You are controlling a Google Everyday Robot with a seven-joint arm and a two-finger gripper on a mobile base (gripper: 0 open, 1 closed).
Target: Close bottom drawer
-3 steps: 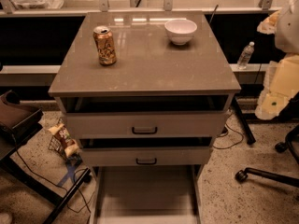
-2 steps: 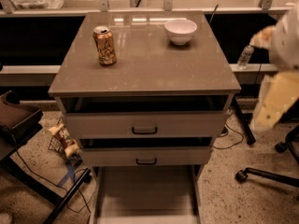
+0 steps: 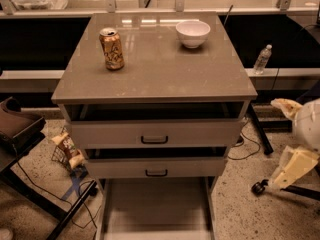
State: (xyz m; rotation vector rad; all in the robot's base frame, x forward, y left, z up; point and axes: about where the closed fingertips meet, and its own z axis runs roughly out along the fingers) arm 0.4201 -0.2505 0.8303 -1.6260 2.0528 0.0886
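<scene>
The bottom drawer (image 3: 156, 205) of the grey-beige cabinet is pulled far out. Its deep plain tray runs to the lower edge of the camera view, and its front panel and handle are out of view below. Above it, the middle drawer (image 3: 156, 168) and the top drawer (image 3: 155, 133) stand slightly open, each with a small black handle. My gripper (image 3: 286, 143), cream and white, is at the right edge, level with the drawers, well right of the cabinet and apart from it.
A drink can (image 3: 111, 48) and a white bowl (image 3: 193, 33) stand on the cabinet top (image 3: 155, 79). A water bottle (image 3: 262, 59) is at the back right. A snack bag (image 3: 67, 150), cables and a dark chair (image 3: 20, 129) are on the left. A caster (image 3: 258, 187) is on the floor at the right.
My arm has come down at the right edge, from level with the cabinet top to level with the drawers. The drawers, can and bowl have not moved.
</scene>
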